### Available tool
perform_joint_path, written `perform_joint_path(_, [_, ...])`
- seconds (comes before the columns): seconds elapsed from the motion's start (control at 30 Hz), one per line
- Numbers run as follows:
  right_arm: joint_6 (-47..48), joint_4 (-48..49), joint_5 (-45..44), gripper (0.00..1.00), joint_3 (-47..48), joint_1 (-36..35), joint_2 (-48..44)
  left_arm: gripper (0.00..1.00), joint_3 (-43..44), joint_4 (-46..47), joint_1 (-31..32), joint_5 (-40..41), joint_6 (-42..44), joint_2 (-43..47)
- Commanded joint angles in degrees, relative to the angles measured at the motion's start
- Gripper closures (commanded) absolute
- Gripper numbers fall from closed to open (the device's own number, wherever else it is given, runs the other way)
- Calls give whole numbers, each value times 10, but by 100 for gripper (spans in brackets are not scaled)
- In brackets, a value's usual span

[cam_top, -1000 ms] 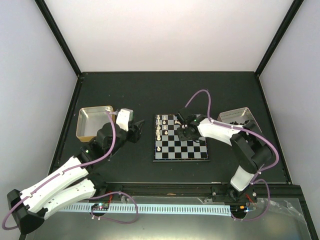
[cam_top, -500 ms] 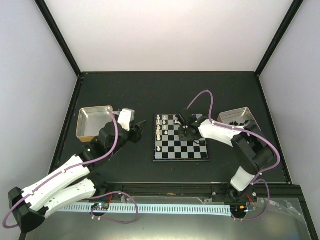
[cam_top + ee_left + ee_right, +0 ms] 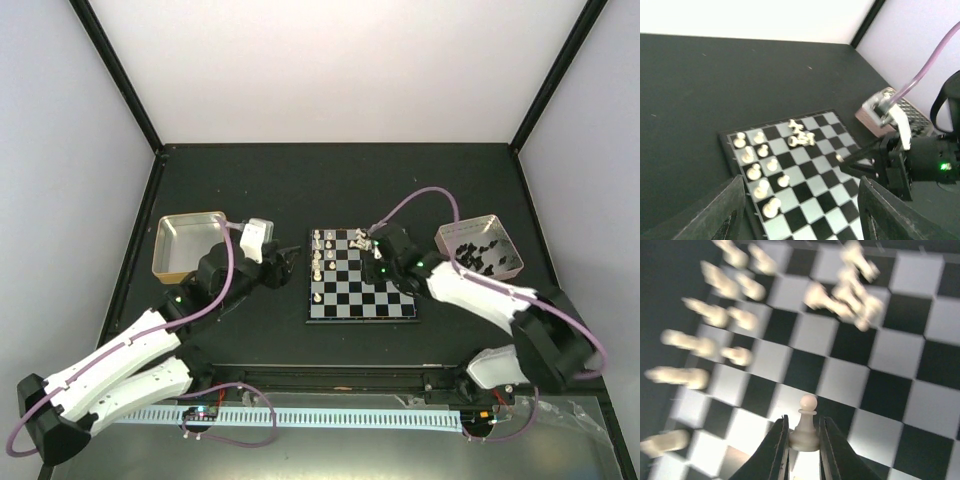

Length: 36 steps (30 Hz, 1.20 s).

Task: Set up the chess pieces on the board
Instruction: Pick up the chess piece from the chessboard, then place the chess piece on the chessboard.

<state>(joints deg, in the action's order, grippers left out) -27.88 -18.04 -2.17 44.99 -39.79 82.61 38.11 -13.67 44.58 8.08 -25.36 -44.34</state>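
The board [image 3: 392, 303] lies at the table's middle. Several cream-white chess pieces [image 3: 318, 258] stand on its left columns, and a small heap of white pieces [image 3: 358, 238] lies near its far edge. My right gripper [image 3: 371, 249] is shut on a white pawn [image 3: 805, 426], held by its base above the board [image 3: 920, 365], head pointing out and down, near the heap [image 3: 850, 290]. The pawn also shows in the left wrist view [image 3: 839, 158]. My left gripper [image 3: 296, 250] is open and empty, just left of the board [image 3: 815, 200], facing the standing pieces [image 3: 760, 165].
An empty gold tray [image 3: 160, 250] sits at the left behind my left arm. A pinkish tray [image 3: 446, 238] holding tiny black pieces [image 3: 480, 252] sits right of the board and also shows in the left wrist view [image 3: 871, 111].
My right arm's elbow has swung out to the right and down, while its gripper stays over the board's far middle. My left gripper has edged a little toward the board.
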Motion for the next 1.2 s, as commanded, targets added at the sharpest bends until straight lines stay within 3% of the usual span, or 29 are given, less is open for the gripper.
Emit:
perform_joint_path(0.0, [59,140,107,93,-37,-3,-108,35,42,26,-8,-121,-48,-16])
perform_joint_path(0.23, [85,267,316,93,-105,-3,-243,32,125,25,-12,-287,-101,-92])
perform_joint_path(0.43, [114,313,406,94,-140,-4,-307,36,136,91,-18,-425,-165,-126])
perform_joint_path(0.8, [136,335,432,95,-145,-4,-348,59,141,112,-18,-506,-215,-174])
perform_joint_path(1.0, [138,333,427,95,-148,-4,-346,82,146,123,-18,-533,-213,-189])
perform_joint_path(1.17, [136,322,406,94,-148,-4,-347,96,152,102,-18,-531,-187,-187])
